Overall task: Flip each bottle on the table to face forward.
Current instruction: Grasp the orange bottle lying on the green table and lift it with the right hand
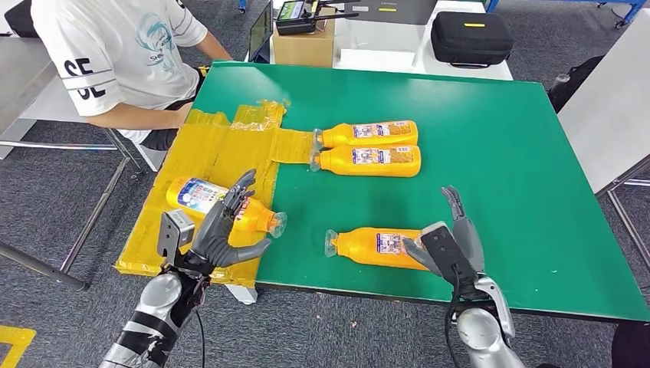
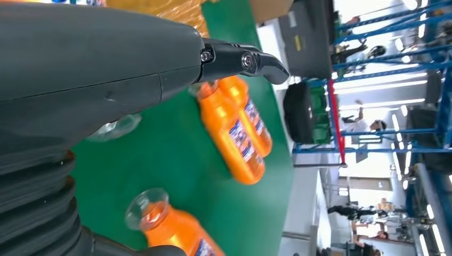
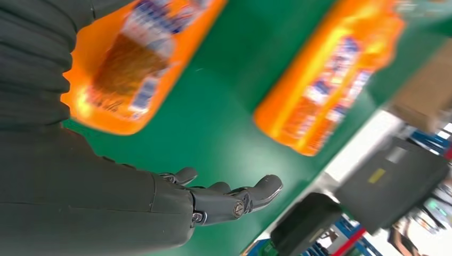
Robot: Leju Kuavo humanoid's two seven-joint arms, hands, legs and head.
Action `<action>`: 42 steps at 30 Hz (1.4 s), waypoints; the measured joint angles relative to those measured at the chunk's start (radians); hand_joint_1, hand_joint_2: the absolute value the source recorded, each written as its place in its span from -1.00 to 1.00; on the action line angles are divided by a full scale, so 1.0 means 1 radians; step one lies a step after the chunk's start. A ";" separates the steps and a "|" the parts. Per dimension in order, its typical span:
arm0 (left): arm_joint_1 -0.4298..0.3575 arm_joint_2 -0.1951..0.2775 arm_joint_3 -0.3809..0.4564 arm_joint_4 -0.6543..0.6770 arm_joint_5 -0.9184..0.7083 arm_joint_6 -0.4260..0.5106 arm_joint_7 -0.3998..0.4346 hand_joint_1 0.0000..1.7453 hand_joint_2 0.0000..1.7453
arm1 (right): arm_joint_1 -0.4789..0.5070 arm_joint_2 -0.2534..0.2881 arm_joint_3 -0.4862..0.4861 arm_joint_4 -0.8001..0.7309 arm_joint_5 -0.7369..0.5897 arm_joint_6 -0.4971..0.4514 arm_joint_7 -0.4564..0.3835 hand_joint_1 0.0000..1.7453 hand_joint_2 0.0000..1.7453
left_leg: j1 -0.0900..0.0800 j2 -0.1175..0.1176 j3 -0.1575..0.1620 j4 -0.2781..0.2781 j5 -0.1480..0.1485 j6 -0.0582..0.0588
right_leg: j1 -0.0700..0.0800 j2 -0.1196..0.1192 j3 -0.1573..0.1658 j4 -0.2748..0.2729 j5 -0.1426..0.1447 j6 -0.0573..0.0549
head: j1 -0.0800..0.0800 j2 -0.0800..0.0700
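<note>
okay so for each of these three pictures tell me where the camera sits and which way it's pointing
Head view: high on the robot, looking forward and down at the green table; left hand and right hand rise from below.
Left wrist view: behind the left hand, facing across the table to the pair of orange bottles.
Right wrist view: behind the right hand, close over the near bottle.
Shared: the bottle pair appears in the head and left wrist views.

Even, bright overhead light is falling on the green bench [image 1: 490, 153], leaving only faint shadows, and the head view is staying sharp. Motion blur is smearing the orange bottles [image 3: 325, 101] in the right wrist view. In the left wrist view, ceiling lamps and windows are glaring white, washing out the background.
</note>
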 joint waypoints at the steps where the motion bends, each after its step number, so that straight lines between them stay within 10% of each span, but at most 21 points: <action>1: -0.001 -0.003 -0.002 0.008 0.004 -0.001 0.003 -1.00 1.00 | -0.002 -0.012 0.003 0.008 0.020 0.007 0.009 -1.00 1.00 | 0.000 0.000 0.000 0.000 0.000 0.000 | 0.000 0.000 0.000 0.000 0.000 0.000 | 0.000 0.000; 42: -0.068 -0.017 -0.010 0.147 0.080 -0.096 -0.017 -1.00 1.00 | -0.279 -0.271 0.311 0.289 0.036 0.400 0.064 -1.00 1.00 | 0.000 -0.001 0.000 0.000 0.001 0.000 | 0.000 -0.001 0.001 0.000 0.001 0.001 | 0.000 0.000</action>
